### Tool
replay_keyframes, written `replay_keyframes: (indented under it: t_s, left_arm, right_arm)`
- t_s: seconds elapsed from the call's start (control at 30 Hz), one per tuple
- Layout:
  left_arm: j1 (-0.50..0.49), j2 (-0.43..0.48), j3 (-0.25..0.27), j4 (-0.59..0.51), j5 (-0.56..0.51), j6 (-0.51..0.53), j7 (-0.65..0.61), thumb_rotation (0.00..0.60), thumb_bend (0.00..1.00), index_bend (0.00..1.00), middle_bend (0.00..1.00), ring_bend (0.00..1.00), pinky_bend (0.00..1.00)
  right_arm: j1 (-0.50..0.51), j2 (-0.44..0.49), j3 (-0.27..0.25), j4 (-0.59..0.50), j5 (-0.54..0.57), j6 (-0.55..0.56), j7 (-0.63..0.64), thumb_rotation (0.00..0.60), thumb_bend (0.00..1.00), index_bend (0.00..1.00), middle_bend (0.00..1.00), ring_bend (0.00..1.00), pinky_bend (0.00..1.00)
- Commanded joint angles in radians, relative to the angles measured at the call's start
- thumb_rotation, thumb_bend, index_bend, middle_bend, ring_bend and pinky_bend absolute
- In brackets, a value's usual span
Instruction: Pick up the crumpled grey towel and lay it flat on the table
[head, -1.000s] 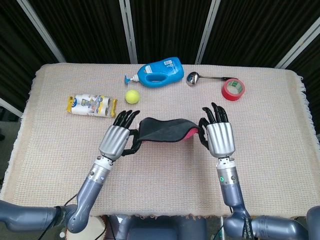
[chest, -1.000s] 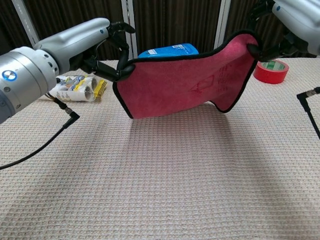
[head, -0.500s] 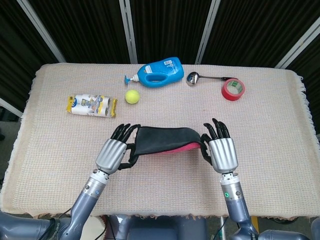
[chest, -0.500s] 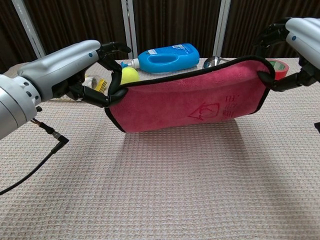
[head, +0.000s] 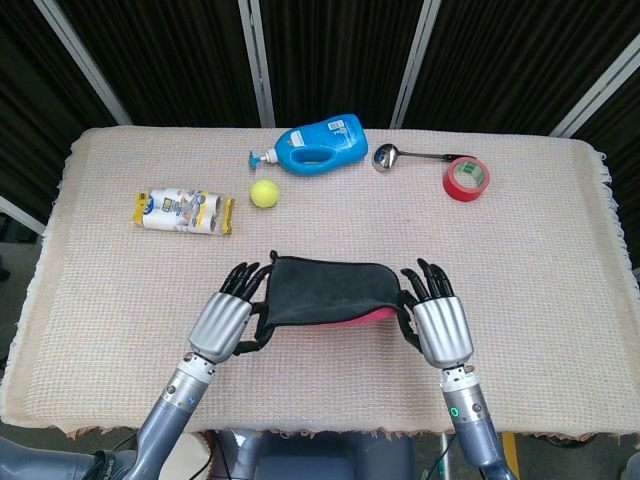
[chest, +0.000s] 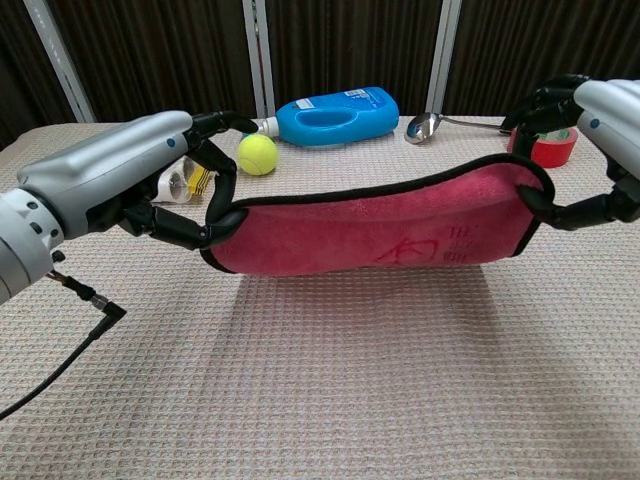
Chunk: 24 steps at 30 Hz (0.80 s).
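My left hand (head: 224, 320) pinches the towel (head: 322, 294) at its 9 o'clock end; my right hand (head: 440, 325) pinches its 3 o'clock end; the towel hangs stretched between them above the counter (head: 120, 290), grey side up, pink side toward me; a tennis ball (head: 264, 193) lies at 11 o'clock.

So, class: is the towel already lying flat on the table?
No, the towel hangs stretched between the left hand and right hand.

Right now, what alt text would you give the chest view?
Left hand and right hand hold a towel, pink side facing the camera, stretched between them above the table. Behind it sit a tennis ball, blue bottle, spoon and red tape.
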Motion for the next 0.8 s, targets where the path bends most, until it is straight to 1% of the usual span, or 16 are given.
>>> replay_keyframes:
  t_s: [0.03,0.17,0.47,0.8]
  left_arm:
    - [0.014,-0.001,0.007,-0.003,0.006,0.002,-0.006,0.600,0.41,0.71,0.06,0.00,0.00]
    - [0.038,-0.002,0.018,-0.013,0.008,0.004,-0.023,0.600,0.41,0.71,0.06,0.00,0.00]
    - [0.088,-0.001,0.061,0.005,0.042,0.000,-0.054,0.600,0.41,0.71,0.06,0.00,0.00]
    - [0.117,-0.005,0.074,0.021,0.071,-0.021,-0.068,0.600,0.41,0.71,0.06,0.00,0.00]
  right_arm:
    - [-0.012,-0.005,-0.012,0.006,-0.021,-0.001,-0.004,0.600,0.58,0.63,0.26,0.12,0.16]
    - [-0.028,-0.011,-0.025,0.012,-0.048,-0.003,-0.005,0.600,0.58,0.63,0.26,0.12,0.16]
    - [-0.065,-0.024,-0.055,0.019,-0.092,-0.016,-0.014,0.600,0.58,0.63,0.26,0.12,0.16]
    - [-0.101,-0.044,-0.079,0.046,-0.113,-0.044,-0.024,0.600,0.58,0.63,0.26,0.12,0.16]
